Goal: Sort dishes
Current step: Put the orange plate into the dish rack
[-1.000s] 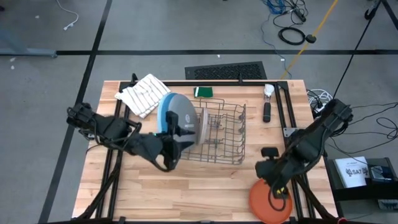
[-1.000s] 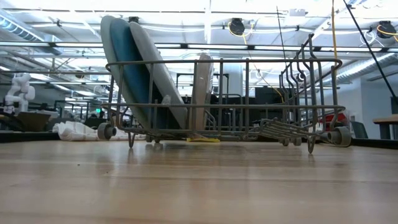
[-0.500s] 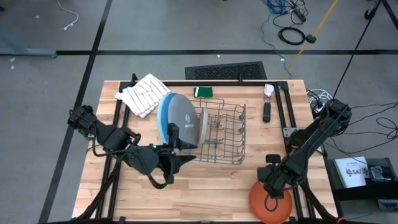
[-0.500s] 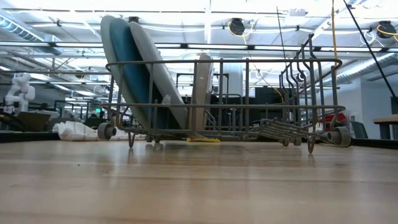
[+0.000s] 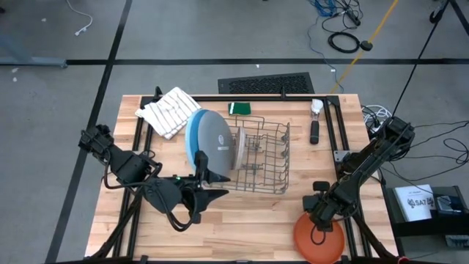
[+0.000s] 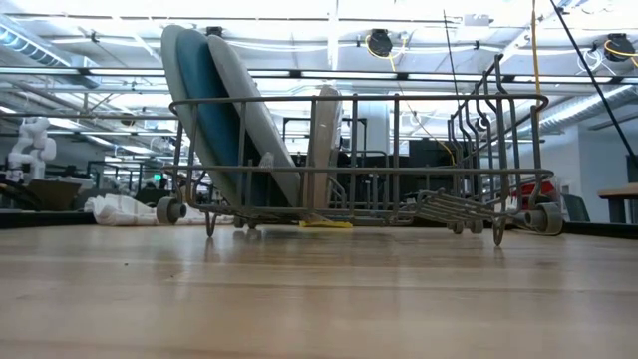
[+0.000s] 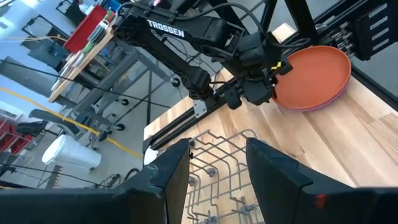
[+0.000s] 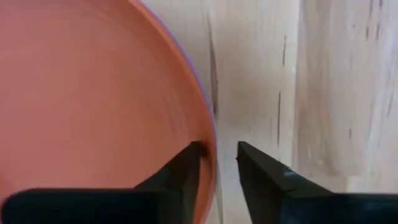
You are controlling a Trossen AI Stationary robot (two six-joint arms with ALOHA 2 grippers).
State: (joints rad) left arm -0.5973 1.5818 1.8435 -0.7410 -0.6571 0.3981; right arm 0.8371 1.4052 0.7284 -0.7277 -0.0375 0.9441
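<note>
Right gripper point(image 5: 320, 220) is seen low at the near right corner of the table point(image 5: 249, 220), over the inner edge of the orange plate point(image 5: 319, 239). In the right wrist view its fingers point(image 8: 183, 171) are set astride the orange plate's rim, one over the plate face, the other over bare wood, a narrow gap between them; a firm pinch cannot be confirmed. A thin purple plate point(image 8: 209, 112) edge is visible just under the orange one. Left gripper point(image 5: 212, 192) is held above the table just in front of the wire rack point(image 5: 264, 158), fingers spread, nothing between them. In the rack's left end three larger plates are stood leaning: grey plate point(image 5: 216, 143) innermost, darker blue plate point(image 6: 221, 125) behind it, light blue plate point(image 6: 174, 70) outermost. An off-white plate point(image 6: 322, 145) is stood upright just beside them. A striped cloth point(image 5: 170, 111) is laid at the far left corner, a green sponge point(image 5: 239, 108) near the far edge.
</note>
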